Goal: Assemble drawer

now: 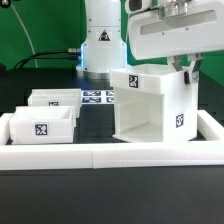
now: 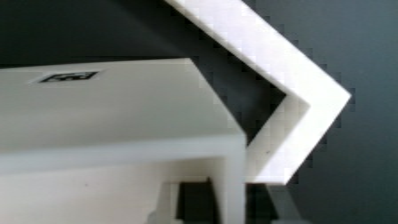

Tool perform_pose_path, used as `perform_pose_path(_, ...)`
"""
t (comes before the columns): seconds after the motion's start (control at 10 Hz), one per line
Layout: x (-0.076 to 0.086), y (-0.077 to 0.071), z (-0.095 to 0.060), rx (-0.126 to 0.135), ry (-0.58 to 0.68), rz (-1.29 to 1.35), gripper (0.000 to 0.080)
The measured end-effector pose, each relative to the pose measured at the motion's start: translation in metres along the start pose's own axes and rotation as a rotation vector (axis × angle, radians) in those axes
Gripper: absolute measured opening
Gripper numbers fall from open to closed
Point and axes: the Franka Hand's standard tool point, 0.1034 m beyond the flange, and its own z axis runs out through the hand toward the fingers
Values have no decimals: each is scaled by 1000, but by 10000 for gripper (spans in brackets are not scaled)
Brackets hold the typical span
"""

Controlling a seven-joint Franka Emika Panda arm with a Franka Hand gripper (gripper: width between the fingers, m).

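Along the front of the dark surface (image 1: 30,200) runs a low white rail (image 1: 110,152). Behind it, at the exterior view's left, sit two open drawer trays, the nearer tray (image 1: 42,125) just ahead of the farther tray (image 1: 55,97). Toward the exterior view's right the drawer box (image 1: 150,105) stands upright, and my gripper (image 1: 186,70) is clamped on the top of its side wall. Beyond lies the marker board (image 1: 97,97).

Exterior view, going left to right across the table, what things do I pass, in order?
Front drawer box → marker board → open-fronted drawer case. The second drawer box sits behind the first and overlaps it, so it is left out.
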Motion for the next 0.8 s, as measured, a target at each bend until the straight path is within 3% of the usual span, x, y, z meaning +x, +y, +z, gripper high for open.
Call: perform_pose_path(0.8, -5, -4, 2, 34, -48, 461, 45)
